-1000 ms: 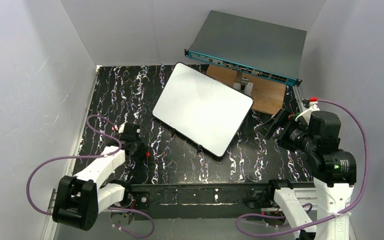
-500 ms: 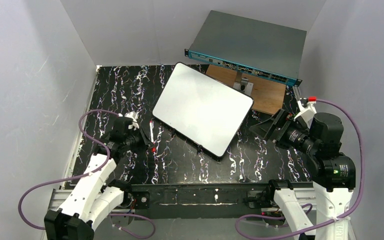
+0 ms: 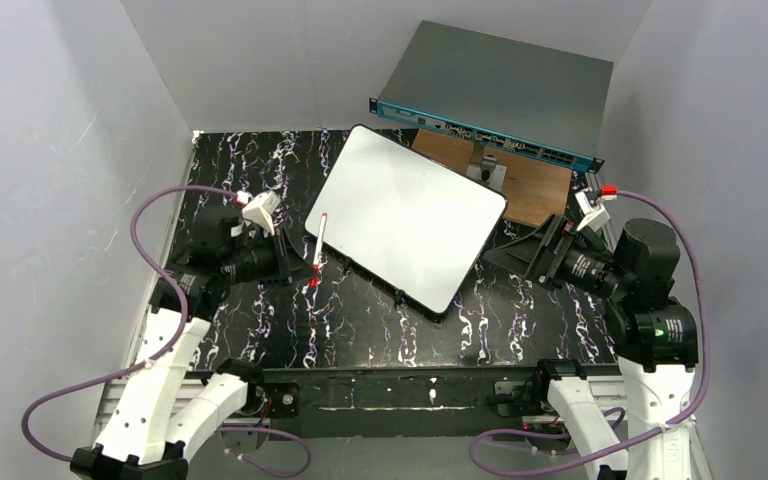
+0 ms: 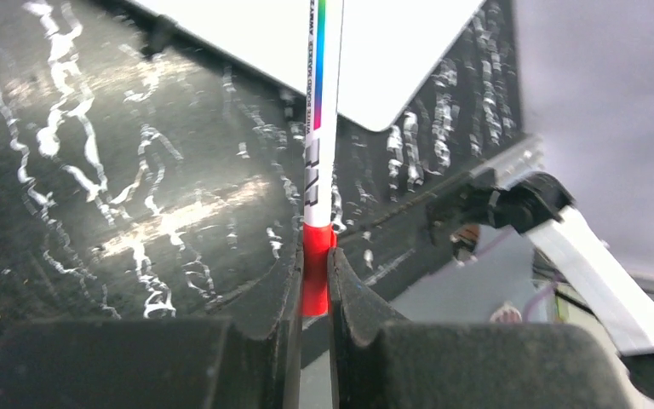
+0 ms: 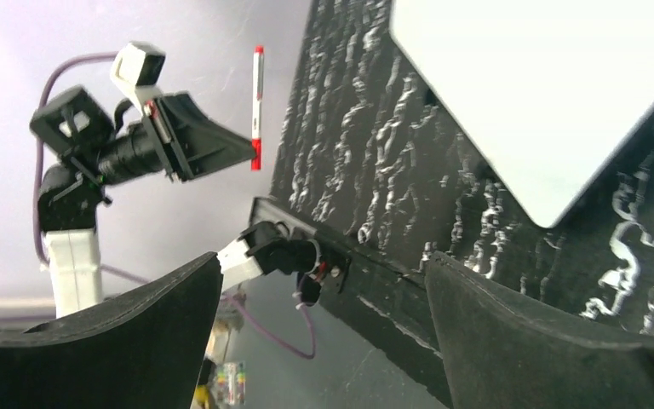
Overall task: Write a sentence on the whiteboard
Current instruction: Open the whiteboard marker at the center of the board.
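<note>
While the left claw [image 4: 315, 281] grips one white marker pen [image 4: 322, 128] by its red end, the right claw [image 5: 324, 264] gapes; one glossy white rectangular whiteboard [image 3: 405, 215] lies on the black marbled surface [image 3: 360, 320].

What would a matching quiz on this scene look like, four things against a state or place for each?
Things:
1. large glossy white rectangular whiteboard
2. slim white marker with red ends
3. right tool
4. grey metal box with teal front

States:
A. open, holding nothing
B. behind the whiteboard, against the back wall
C. blank, flat on the black marbled table
D. clamped by one red end in the left tool

Pairs: 1-C, 2-D, 3-A, 4-B
</note>
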